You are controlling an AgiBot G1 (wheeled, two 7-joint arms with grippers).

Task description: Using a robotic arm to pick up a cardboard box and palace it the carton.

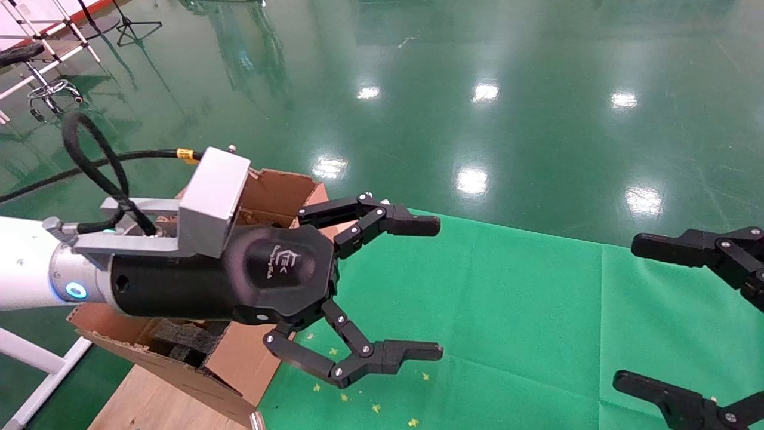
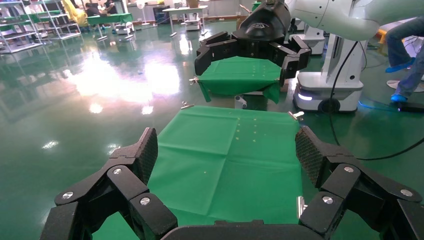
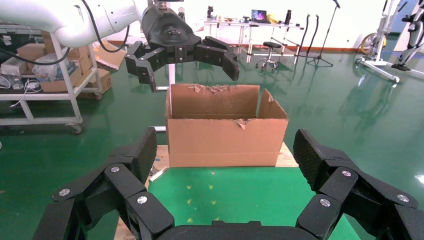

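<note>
From where I'm driving this thing, the carton (image 3: 226, 125) is the only task item I can actually see: it sits at the left end of the table, open top, ragged torn flaps, partly on a bare wooden board (image 1: 156, 401) and butting up against the edge of the green cloth (image 1: 513, 322). Something dark lies down inside it in the head view, but I can't tell what it is. The slim cardboard box itself I can't pick out in any camera.

My left gripper (image 1: 439, 286) on the robotic arm (image 1: 27, 263) hangs in the air right next to the carton, over the cloth's left edge, fingers spread wide apart with nothing between them. The silver box (image 1: 215, 194) on its bracket and the looping black cable (image 1: 95, 164) ride on top of the wrist, blue light (image 1: 76, 291) glowing.

The right gripper (image 1: 627, 310) pokes in from the right side of the head view, also over the cloth, well apart from the left one, its jaws gaping just as wide and empty.

A few little yellow specks (image 1: 376, 408) dot the cloth near the front. Beyond the table it's all shiny green floor (image 1: 477, 89), with a stool (image 1: 36, 71) and some stands far off to the left.
</note>
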